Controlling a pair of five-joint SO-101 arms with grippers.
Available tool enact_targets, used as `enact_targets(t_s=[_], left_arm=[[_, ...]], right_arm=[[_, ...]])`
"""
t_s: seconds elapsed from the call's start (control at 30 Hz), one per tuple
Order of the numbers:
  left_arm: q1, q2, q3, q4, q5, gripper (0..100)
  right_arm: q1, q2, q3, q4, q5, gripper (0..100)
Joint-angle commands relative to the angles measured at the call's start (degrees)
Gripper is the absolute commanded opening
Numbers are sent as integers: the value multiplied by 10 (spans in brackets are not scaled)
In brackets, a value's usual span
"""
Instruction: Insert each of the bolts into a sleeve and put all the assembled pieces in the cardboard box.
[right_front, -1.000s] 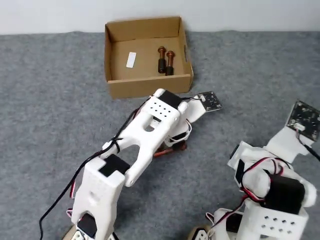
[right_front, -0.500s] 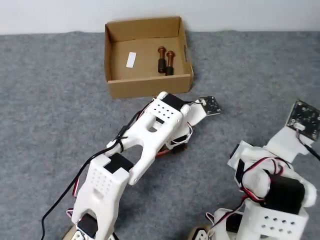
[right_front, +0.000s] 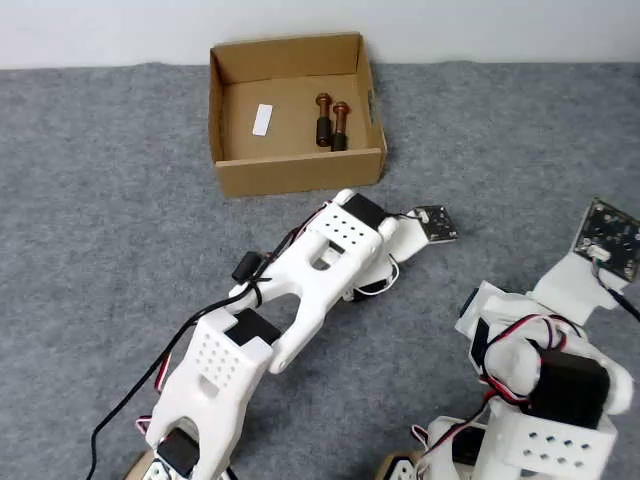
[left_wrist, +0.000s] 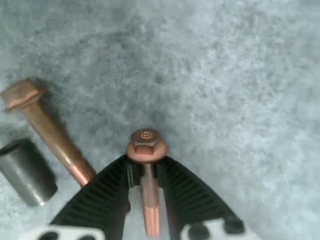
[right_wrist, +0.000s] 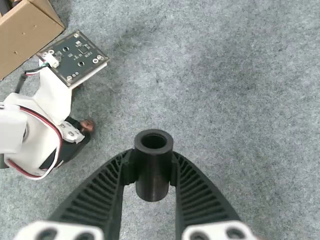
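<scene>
My left gripper (left_wrist: 146, 161) is shut on a copper bolt (left_wrist: 147, 175), its hex head sticking out past the fingertips just above the grey carpet. Beside it lie a second copper bolt (left_wrist: 47, 131) and a dark sleeve (left_wrist: 27, 171). In the high view the left arm (right_front: 320, 262) stretches out below the cardboard box (right_front: 300, 170), where two assembled pieces (right_front: 331, 121) lie. My right gripper (right_wrist: 153, 166) is shut on a black sleeve (right_wrist: 153, 165), held upright with its bore facing the camera. The left arm's wrist (right_wrist: 47, 115) is also seen in the right wrist view.
The right arm (right_front: 545, 375) stands folded at the lower right of the table. A white label (right_front: 262, 119) lies on the box floor. Grey carpet is bare to the right of the box and on the far left.
The left arm has swung to the right and slightly toward the front, away from the box, and its gripper has closed on the bolt. The right arm has kept still.
</scene>
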Motion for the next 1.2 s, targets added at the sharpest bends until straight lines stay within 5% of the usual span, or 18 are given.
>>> enact_targets(t_s=[0.0, 0.3, 0.67, 0.9, 1.17], left_arm=[[3, -11, -91, 78, 4, 5], [4, -133, -185, 109, 127, 4], [-32, -466, 95, 97, 222, 4], [-103, -728, 288, -27, 321, 3], [-162, -984, 569, -212, 370, 3]], right_arm=[[0, -5, -8, 10, 0, 8], [0, -7, -9, 26, 57, 8], [0, -124, 12, 19, 149, 8], [-25, -165, 99, -41, 147, 8], [-212, -222, 196, -139, 40, 8]])
